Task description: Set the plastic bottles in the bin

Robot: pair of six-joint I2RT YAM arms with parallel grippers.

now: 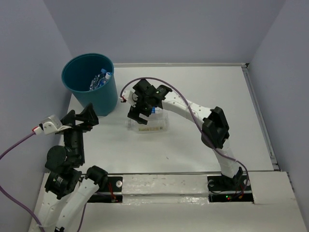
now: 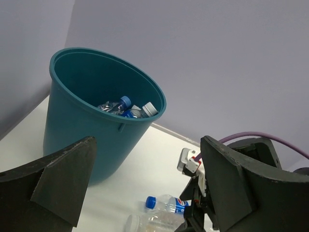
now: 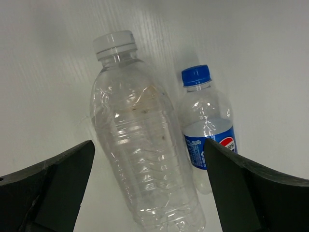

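Right pincer [image 3: 148,145] has its fingers spread wide, hovering over two bottles lying side by side on the worktop [image 1: 193,145] just right of the bin [image 1: 96,99]: one big clear bottle [image 3: 145,159] and one small Pepsi bottle [image 3: 207,130]. Left pincer [image 2: 148,140] is spread apart too, empty, near the bin's front. Inside bottles [image 2: 126,107] number maybe three; hard to count.

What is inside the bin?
Several bottles, one with a blue cap, one with a white cap. The bin wall covers whatever lies deeper, so their number cannot be told.
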